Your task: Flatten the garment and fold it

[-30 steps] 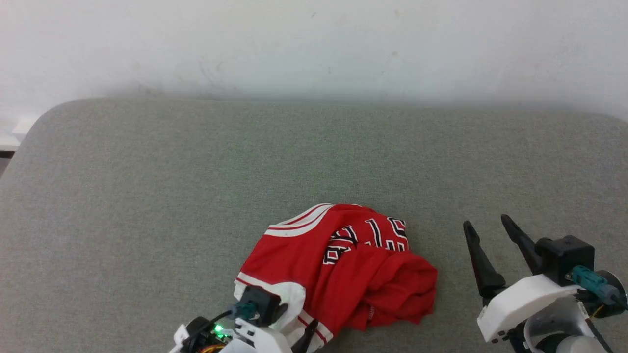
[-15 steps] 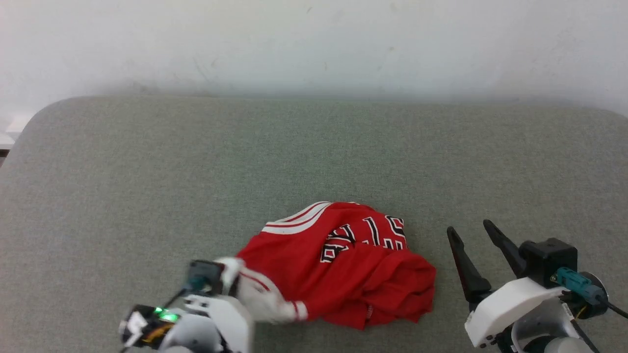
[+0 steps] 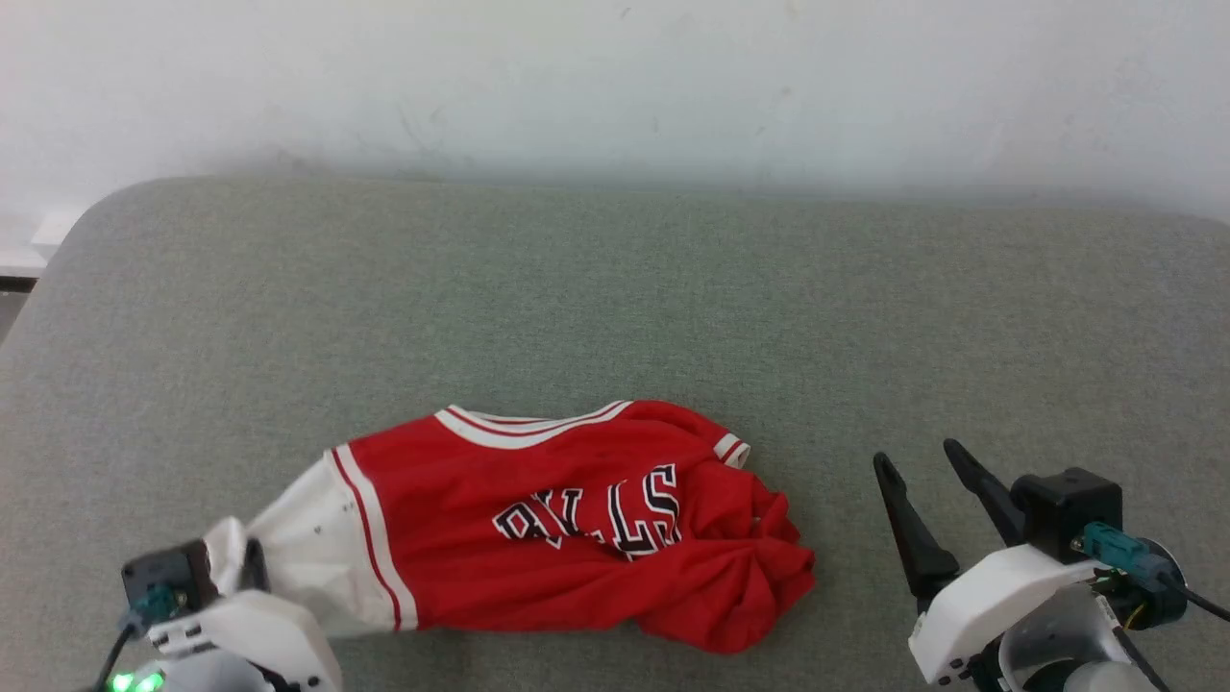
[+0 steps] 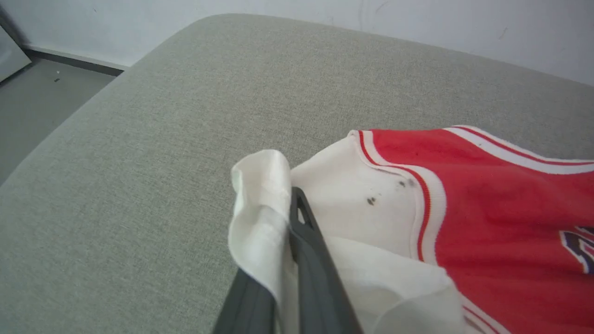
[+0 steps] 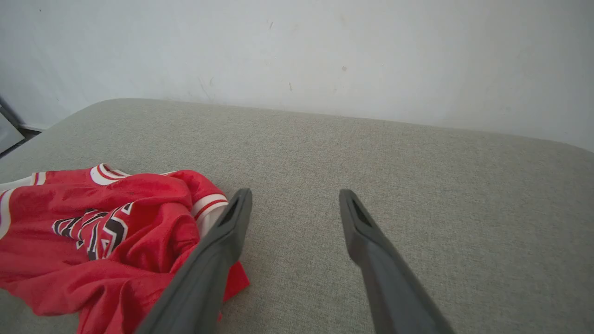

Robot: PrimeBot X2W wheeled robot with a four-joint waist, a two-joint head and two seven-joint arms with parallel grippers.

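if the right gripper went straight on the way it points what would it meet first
Ahead of the right gripper lies bare grey cushion, then the white wall; likely the cushion first if it tilts down, though depth is unclear. The garment sits left of its fingers, off that line.

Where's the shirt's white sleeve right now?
Head view, lower left: the sleeve is pinched in the left claw, at the shirt's left end on the grey cushion.

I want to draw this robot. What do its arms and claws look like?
The left claw and right claw each have two long, pointed, dark grey fingers. Behind them sit white shells, each carrying a black box with a teal plug and a thin cable. A green light glows by the left one.
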